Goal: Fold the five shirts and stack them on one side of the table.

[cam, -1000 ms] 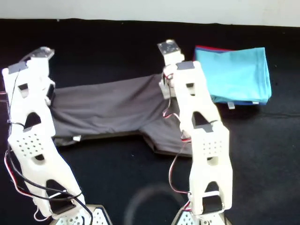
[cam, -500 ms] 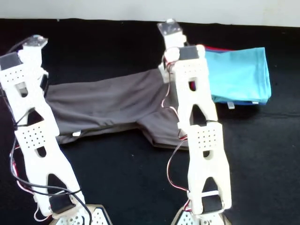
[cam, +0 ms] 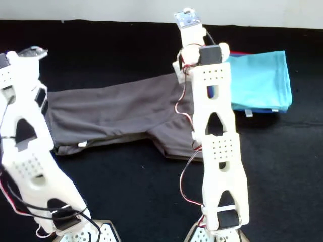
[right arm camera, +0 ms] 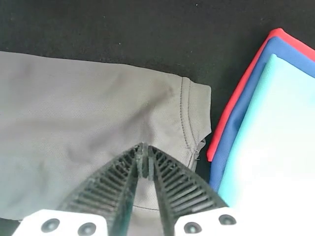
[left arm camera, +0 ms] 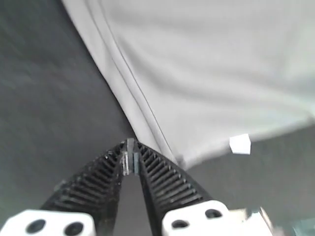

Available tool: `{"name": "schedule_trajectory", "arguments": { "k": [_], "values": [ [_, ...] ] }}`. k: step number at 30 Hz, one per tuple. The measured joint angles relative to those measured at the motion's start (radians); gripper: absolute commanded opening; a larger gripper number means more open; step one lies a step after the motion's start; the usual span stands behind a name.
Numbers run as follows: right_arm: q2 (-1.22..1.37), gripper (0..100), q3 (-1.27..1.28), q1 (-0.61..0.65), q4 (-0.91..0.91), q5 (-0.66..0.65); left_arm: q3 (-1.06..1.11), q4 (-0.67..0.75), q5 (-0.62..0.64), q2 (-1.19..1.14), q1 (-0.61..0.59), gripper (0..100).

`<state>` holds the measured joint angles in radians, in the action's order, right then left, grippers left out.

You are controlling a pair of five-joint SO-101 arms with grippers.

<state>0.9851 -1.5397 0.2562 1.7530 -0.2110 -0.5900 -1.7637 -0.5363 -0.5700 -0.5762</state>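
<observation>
A grey shirt lies spread across the black table. In the left wrist view my left gripper is shut and empty, just above the hem of the grey shirt; in the high view it sits at the shirt's left edge. My right gripper is shut and empty above the grey shirt, a little inside the sleeve hem. From above it is at the shirt's far right corner.
A stack of folded shirts lies at the far right, cyan on top, blue and red edges under it, close beside the grey sleeve. A small white tag sticks out at the shirt's near edge.
Both arms have risen. The grey shirt shifted slightly left and farther back, and lies flatter.
</observation>
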Motion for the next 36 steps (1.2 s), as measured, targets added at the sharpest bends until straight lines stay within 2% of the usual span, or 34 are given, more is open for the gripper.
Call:
{"name": "schedule_trajectory", "arguments": {
  "k": [3, 7, 11, 14, 18, 23, 28, 33, 36],
  "values": [
    [-0.012, 0.6, 0.000, 0.000, 0.000, 0.000, 0.261, 0.064, -0.002, 0.170, 0.000, 1],
    [-0.129, 0.6, 0.055, 0.003, 0.000, 0.000, 0.592, 0.218, -0.002, 0.367, 0.000, 1],
    [-0.315, 0.6, 0.272, 0.035, 0.000, 0.000, 0.872, 0.408, -0.002, 0.494, 0.000, 1],
    [-0.471, 0.6, 0.493, 0.068, 0.000, 0.000, 1.011, 0.496, -0.002, 0.537, 0.000, 1],
    [-0.655, 0.6, 0.735, 0.081, 0.000, 0.000, 1.080, 0.548, -0.002, 0.546, 0.000, 1],
    [-0.747, 0.6, 0.922, 0.080, 0.000, 0.000, 1.082, 0.555, 0.014, 0.546, 0.003, 1],
    [-0.760, 0.6, 0.971, 0.080, 0.000, 0.000, 1.088, 0.555, 0.103, 0.555, 0.069, 2],
    [-0.761, 0.6, 0.974, 0.080, 0.000, 0.000, 1.088, 0.542, 0.166, 0.555, 0.092, 12],
    [-0.761, 0.6, 0.974, 0.080, 0.000, 0.000, 1.088, 0.542, 0.166, 0.555, 0.092, 10]
  ]
}}
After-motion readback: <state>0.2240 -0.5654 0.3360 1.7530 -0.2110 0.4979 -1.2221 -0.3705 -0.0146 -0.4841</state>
